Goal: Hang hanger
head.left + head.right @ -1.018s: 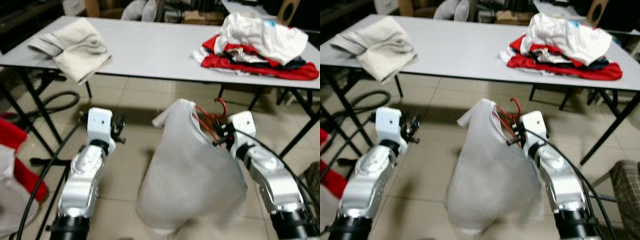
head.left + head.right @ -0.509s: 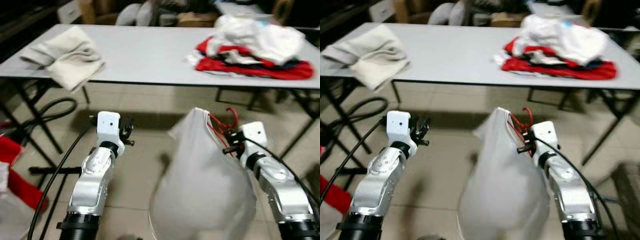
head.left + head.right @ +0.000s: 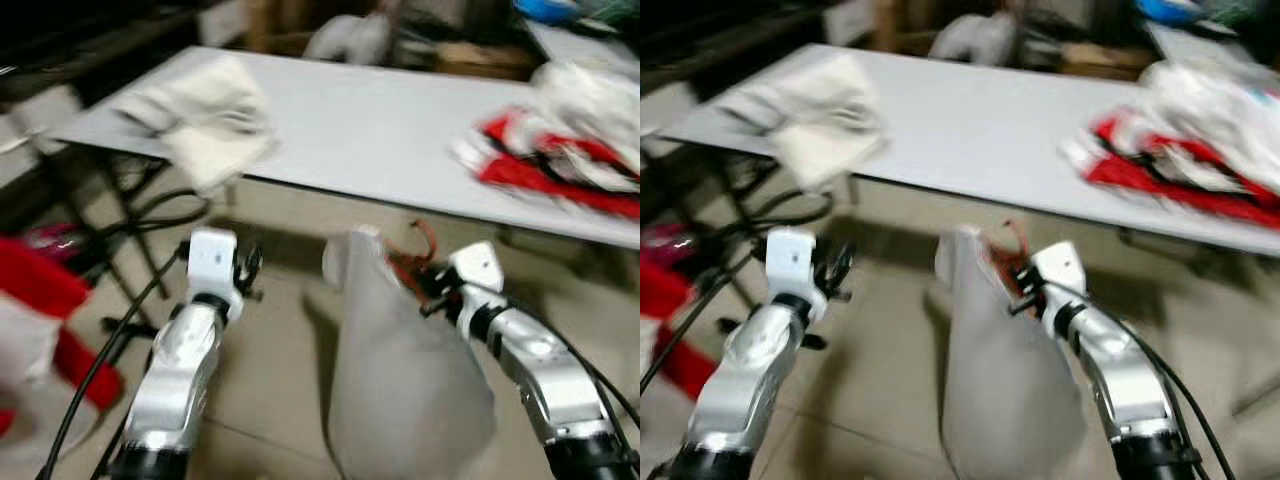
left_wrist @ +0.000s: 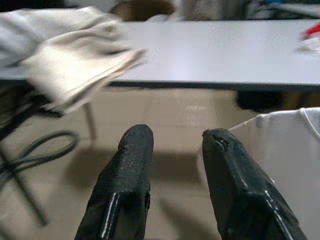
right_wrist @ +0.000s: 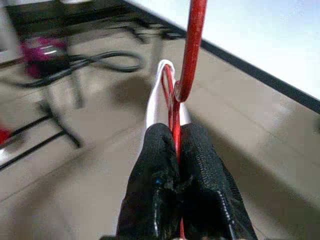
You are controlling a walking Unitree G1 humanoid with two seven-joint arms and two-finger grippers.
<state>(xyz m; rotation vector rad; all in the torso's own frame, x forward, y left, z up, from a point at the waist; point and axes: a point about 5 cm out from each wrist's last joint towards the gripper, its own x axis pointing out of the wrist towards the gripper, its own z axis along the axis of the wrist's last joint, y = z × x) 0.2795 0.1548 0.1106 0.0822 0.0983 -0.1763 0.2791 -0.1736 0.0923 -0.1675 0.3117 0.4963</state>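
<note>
Two grippers in view, both raised in front of the grey table point(image 3: 400, 130). Right gripper point(image 5: 176, 145): fingers clenched on the red hanger point(image 5: 192, 45), the thin red wire pinched between the two black pads; the hook rises from the fingertips toward 12 o'clock in the wrist view. A white shirt point(image 3: 400, 380) hangs on the hanger and drapes down over the tiled floor point(image 3: 270, 370), at about 9 o'clock of the right gripper in the head views. Left gripper point(image 4: 172, 145): fingers apart, holding nothing, at 9 o'clock of the shirt and clear of it; the shirt's edge shows just beside one finger in the left wrist view.

On the table: a folded beige cloth point(image 3: 205, 115) at 10 o'clock of the scene, a heap of red and white clothes point(image 3: 570, 150) at 2 o'clock. Black cable point(image 4: 35, 150) lies on the floor under the table. Red fabric point(image 3: 45, 300) at 8 o'clock, blurred.
</note>
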